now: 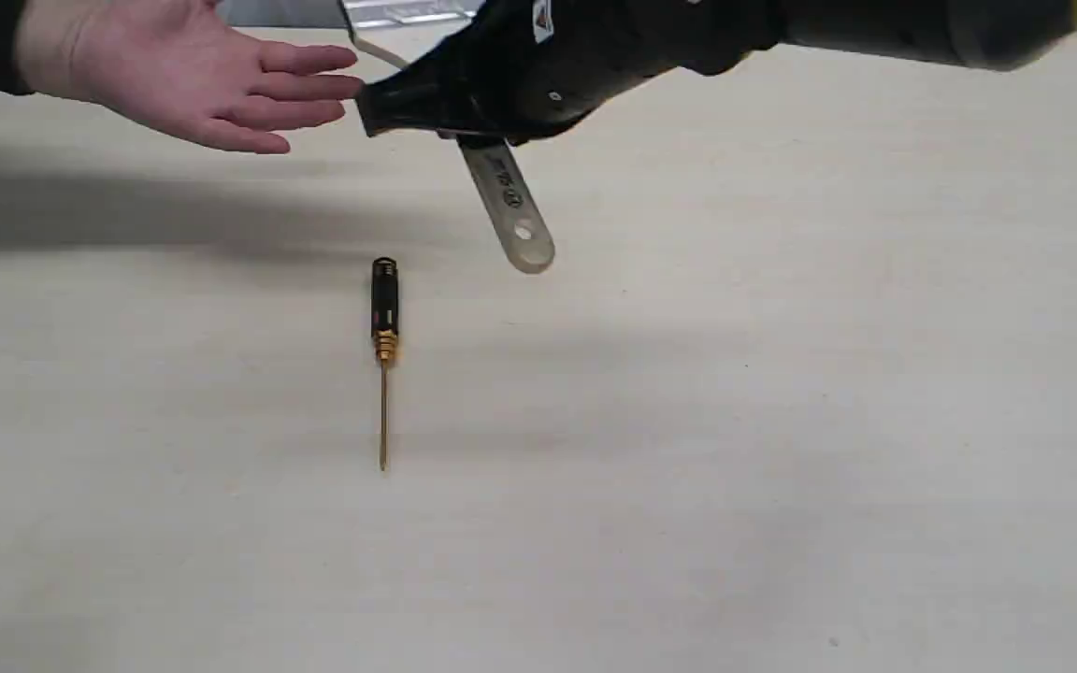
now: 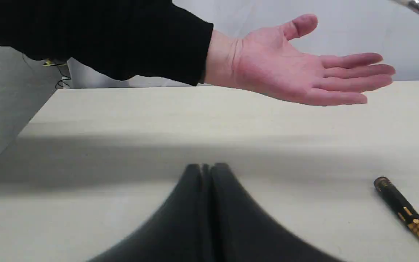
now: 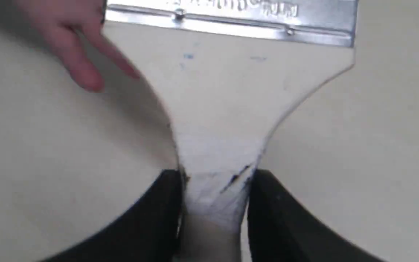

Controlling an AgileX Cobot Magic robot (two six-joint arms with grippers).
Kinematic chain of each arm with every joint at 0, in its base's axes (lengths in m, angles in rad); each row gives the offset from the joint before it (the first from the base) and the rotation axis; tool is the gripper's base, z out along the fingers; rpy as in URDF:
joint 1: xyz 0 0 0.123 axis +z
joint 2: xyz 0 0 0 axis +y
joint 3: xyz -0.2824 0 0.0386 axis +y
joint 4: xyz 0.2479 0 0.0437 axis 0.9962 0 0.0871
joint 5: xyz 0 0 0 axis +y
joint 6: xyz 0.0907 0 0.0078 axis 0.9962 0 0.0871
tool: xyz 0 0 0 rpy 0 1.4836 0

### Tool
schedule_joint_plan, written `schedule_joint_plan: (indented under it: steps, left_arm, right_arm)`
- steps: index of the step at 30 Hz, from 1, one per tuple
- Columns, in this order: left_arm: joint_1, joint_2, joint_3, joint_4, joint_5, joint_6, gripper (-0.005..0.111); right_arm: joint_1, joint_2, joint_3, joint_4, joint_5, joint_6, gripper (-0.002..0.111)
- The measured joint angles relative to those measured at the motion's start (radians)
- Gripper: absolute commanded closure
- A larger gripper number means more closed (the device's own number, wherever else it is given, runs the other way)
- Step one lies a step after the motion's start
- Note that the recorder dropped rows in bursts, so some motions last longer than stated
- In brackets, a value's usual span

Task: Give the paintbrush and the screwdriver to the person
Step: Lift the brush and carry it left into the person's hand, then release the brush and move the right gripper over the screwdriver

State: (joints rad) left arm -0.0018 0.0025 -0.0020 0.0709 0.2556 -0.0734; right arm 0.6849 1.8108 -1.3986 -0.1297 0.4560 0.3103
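Exterior view: paintbrush (image 1: 507, 202) in right claw (image 3: 215, 185), screwdriver (image 1: 384, 318) flat on table (image 1: 782, 421).

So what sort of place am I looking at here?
Likely a robotics lab test bench, not a home workshop: a plain pale table, a black right gripper holding a paintbrush, and a person's hand open beside it.

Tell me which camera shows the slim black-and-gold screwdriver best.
Exterior view: the slim black-and-gold screwdriver lies whole on the table, shaft included. Left wrist view cuts off its shaft at the frame edge; right wrist view misses it.
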Motion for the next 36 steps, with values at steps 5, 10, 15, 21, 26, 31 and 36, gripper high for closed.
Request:
schedule_joint_plan:
  steps: [5, 10, 15, 21, 26, 31, 36]
  left_arm:
    - [0.000, 0.000, 0.000, 0.000, 0.000, 0.000, 0.107]
    - [0.000, 0.000, 0.000, 0.000, 0.000, 0.000, 0.107]
    - [0.000, 0.000, 0.000, 0.000, 0.000, 0.000, 0.107]
    - [0.000, 0.000, 0.000, 0.000, 0.000, 0.000, 0.107]
    - [0.000, 0.000, 0.000, 0.000, 0.000, 0.000, 0.107]
    - [0.000, 0.000, 0.000, 0.000, 0.000, 0.000, 0.107]
    - [0.000, 0.000, 0.000, 0.000, 0.000, 0.000, 0.107]
  right_arm:
    - [0.038, 0.051, -0.128, 0.036, -0.006, -0.093, 0.104]
    - [0.065, 0.148, -0.298, 0.051, 0.039, -0.121, 0.104]
    - [0.074, 0.260, -0.420, 0.058, 0.113, -0.143, 0.103]
    - [0.074, 0.330, -0.440, 0.058, 0.162, -0.151, 0.075]
    - [0.074, 0.335, -0.444, 0.058, 0.209, -0.164, 0.063]
    - [0.074, 0.320, -0.446, 0.058, 0.271, -0.166, 0.063]
    - [0.074, 0.263, -0.446, 0.058, 0.329, -0.168, 0.063]
